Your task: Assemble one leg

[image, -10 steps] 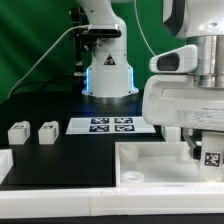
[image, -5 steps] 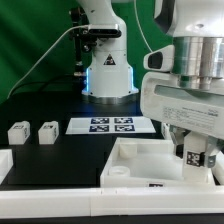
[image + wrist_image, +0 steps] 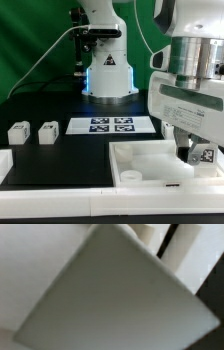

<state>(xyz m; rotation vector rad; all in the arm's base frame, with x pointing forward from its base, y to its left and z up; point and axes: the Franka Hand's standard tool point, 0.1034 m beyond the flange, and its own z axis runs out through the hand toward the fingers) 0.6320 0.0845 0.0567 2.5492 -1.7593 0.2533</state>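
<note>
Two small white legs stand side by side on the black table at the exterior view's left, far from the arm. My gripper is low at the exterior view's right, down over the right part of the large white tray with a round socket. It appears nearly shut. A black-and-white tag shows just beside the fingers. The wrist view is filled by a flat grey-white surface very close to the lens; the fingers are hidden there.
The marker board lies flat behind the tray. The arm's base with a blue light stands at the back. A white ledge runs along the front, with a white piece at the left edge.
The tray has shifted and turned with the gripper: it swung toward the exterior view's left, then partly back right. The two legs have not moved.
</note>
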